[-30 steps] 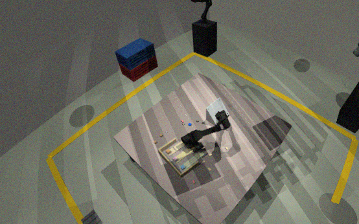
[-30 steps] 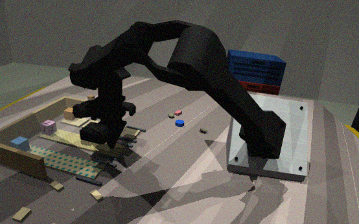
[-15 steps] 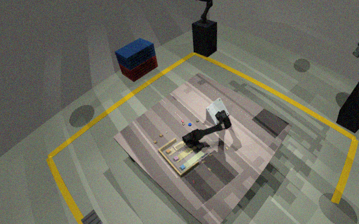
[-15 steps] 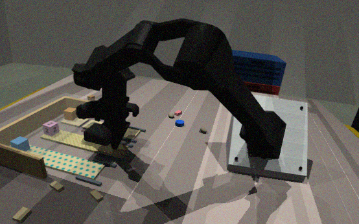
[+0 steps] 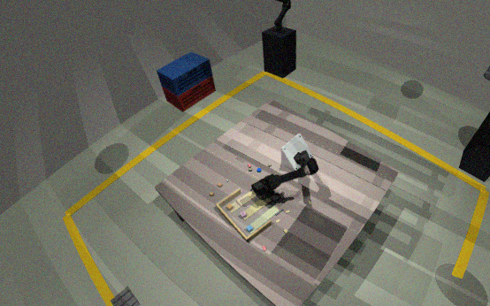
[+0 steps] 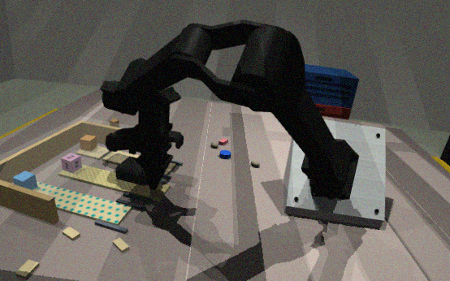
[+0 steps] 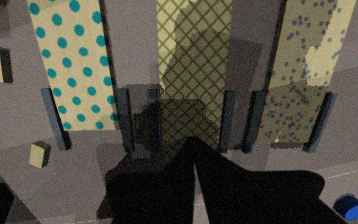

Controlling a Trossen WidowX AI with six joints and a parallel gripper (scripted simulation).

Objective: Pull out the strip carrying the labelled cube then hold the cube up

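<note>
Over the near end of the cross-hatched strip (image 7: 196,65): gripper (image 7: 195,150), fingers fully closed, gripping nothing visible, apparently pressing down to drag the labelled cube (image 6: 71,162) out.

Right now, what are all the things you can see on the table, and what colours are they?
Patterned strips: three; teal-dotted, green-crosshatched, grey-speckled; side by side inside the tray.
Wooden three-sided tray: one, tan, table's left.
Cubes on strips: three; blue, pink labelled, tan.
Dark slate rails: several, at the strips' near ends.
Small tan tiles: three, loose in front of the tray.
Flat blue disc: one, mid-table.
Small pink block: one, behind the disc.
Grey mounting plate: one, table's right.
Blue-over-red crate stack: one, on the floor.
Black arm's end effector: shut, empty, over the crosshatched strip's near end.
</note>
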